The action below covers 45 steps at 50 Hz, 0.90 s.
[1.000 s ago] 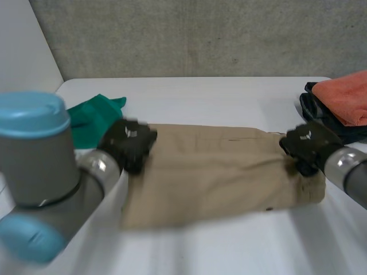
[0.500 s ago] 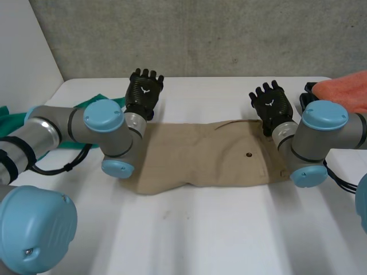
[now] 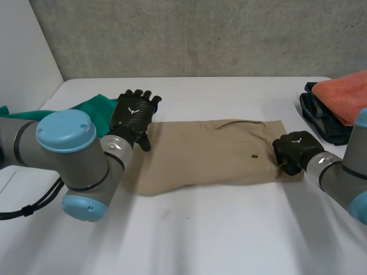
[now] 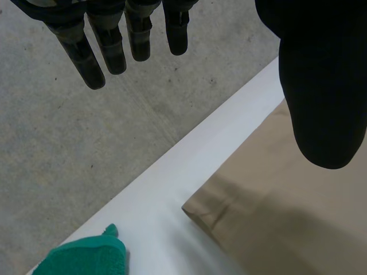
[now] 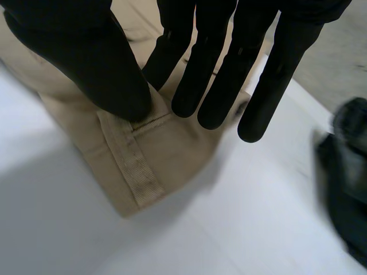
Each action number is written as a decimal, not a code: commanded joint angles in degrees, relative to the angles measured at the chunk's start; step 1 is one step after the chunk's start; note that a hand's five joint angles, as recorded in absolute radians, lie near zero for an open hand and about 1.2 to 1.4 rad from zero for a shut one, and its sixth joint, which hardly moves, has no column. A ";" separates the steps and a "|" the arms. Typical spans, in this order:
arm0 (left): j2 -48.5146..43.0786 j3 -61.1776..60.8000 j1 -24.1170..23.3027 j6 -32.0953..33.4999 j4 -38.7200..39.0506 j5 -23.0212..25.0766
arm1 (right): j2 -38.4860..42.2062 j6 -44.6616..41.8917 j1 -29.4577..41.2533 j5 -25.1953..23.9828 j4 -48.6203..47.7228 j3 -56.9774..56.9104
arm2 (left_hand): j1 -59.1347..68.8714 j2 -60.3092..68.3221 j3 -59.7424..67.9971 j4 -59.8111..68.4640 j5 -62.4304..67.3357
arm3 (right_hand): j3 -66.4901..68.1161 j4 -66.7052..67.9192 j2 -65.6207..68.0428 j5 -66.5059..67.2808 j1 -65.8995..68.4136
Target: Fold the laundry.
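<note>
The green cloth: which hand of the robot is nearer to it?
Left. The left hand is just beside the green cloth, at one end of the beige garment; the right hand rests on its opposite end.

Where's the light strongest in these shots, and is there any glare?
Head view: the white table is the brightest surface, softly lit, with no glare patch; the khaki garment looks matte. Left wrist view: the table strip between the concrete wall and the garment is brightest. Right wrist view: the right hand reads flat black, without highlights.
</note>
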 commanded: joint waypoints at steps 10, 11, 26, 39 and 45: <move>9.14 -4.65 0.61 -1.26 -0.33 -0.12 | -11.06 -18.16 -3.76 4.57 -6.31 4.11 | -1.35 -1.91 -2.35 -1.68 -2.74 | 12.75 12.61 12.59 13.94 17.13; 9.84 -5.26 0.61 -1.79 -0.33 -0.12 | -11.16 -18.17 -3.05 3.95 -6.66 3.93 | -1.35 -1.91 -2.35 -1.68 -2.74 | 12.75 12.61 12.59 13.94 17.13; 15.56 -12.82 2.54 -4.61 -0.25 -0.04 | -4.58 -20.62 24.19 -18.82 -16.07 4.11 | -1.35 -1.91 -2.35 -1.68 -2.74 | 12.75 12.61 12.59 13.94 17.13; 15.65 -14.50 3.25 -4.61 -0.25 -0.04 | 2.03 -19.93 28.86 -15.40 -15.28 -1.17 | -1.35 -1.91 -2.35 -1.68 -2.74 | -3.04 -3.18 -3.20 -1.85 1.34; 16.08 -15.20 3.16 -4.61 -0.33 0.05 | -5.52 -2.11 20.44 3.13 -13.79 -2.66 | -1.35 -1.91 -2.35 -1.68 -2.74 | -49.26 -49.40 -49.42 -48.07 -44.88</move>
